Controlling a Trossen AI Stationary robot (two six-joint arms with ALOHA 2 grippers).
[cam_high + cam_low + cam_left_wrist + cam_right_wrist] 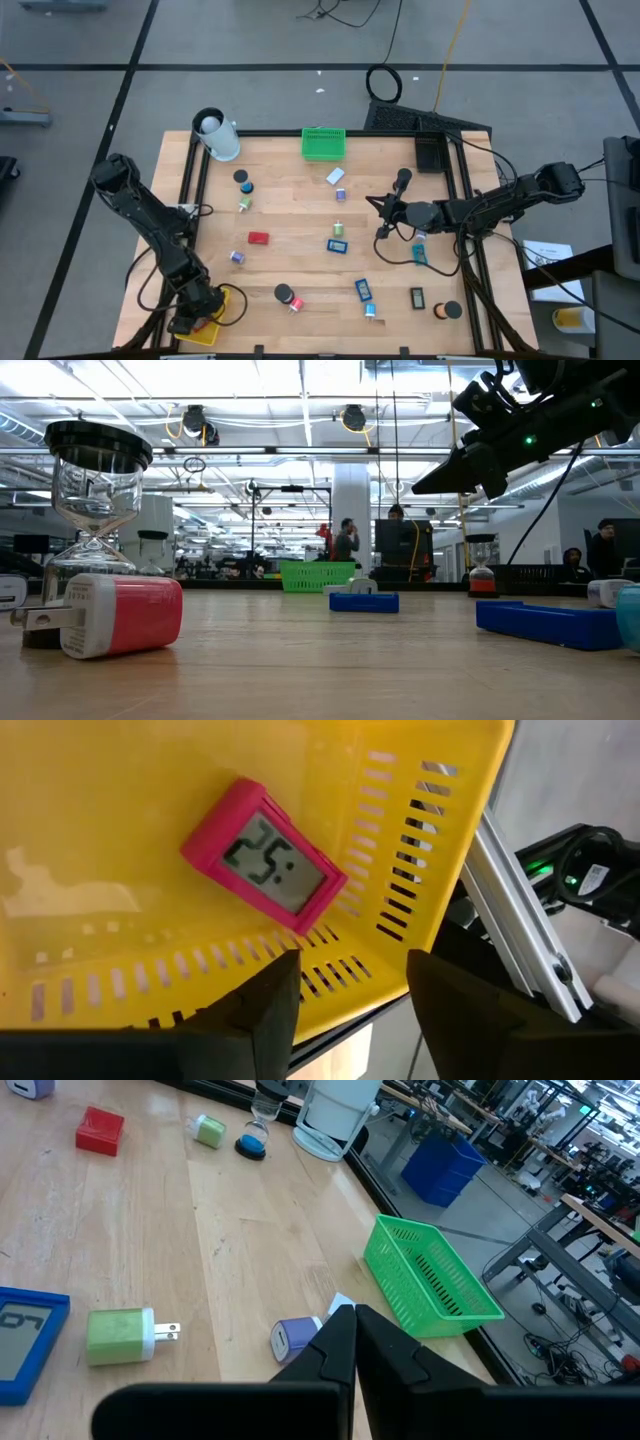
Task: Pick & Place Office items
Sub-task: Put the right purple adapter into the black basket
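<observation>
Left gripper (345, 1005) hangs over the yellow basket (222, 318) at the seven o'clock corner of the table (300, 215), fingers spread apart and pinching nothing. Pink digital clock (265, 858) lies flat on the basket floor just ahead of the fingertips, face up, apparently just let go there; spread jaws and a loose item in the basket fit a drop-off, so one piece looks delivered. Display reads something like "25:", the rest of the screen looks blank. No brand legible on it.

Right gripper (353, 1342) sits near three o'clock over the table, fingers pressed together and empty, tips aimed toward the middle of the board, probably waiting its turn or lining up on a nearby piece.

Most office items lie scattered on the wood, unsorted: red block (258, 238) at about nine o'clock of centre, blue clock (364, 290) toward five o'clock, black cylinder (284, 293) near six o'clock, green charger plug (120, 1334) and small purple charger (293, 1338) close under the right gripper. Green basket (323, 143) stands at twelve o'clock against the far rail, nothing visible inside from above; likely the second drop point. Blue clock face in the right wrist view shows partial digits, too cropped to read. Low view shows a red-and-white charger (118, 615) lying on its side in front of a sand timer (95, 490).
</observation>
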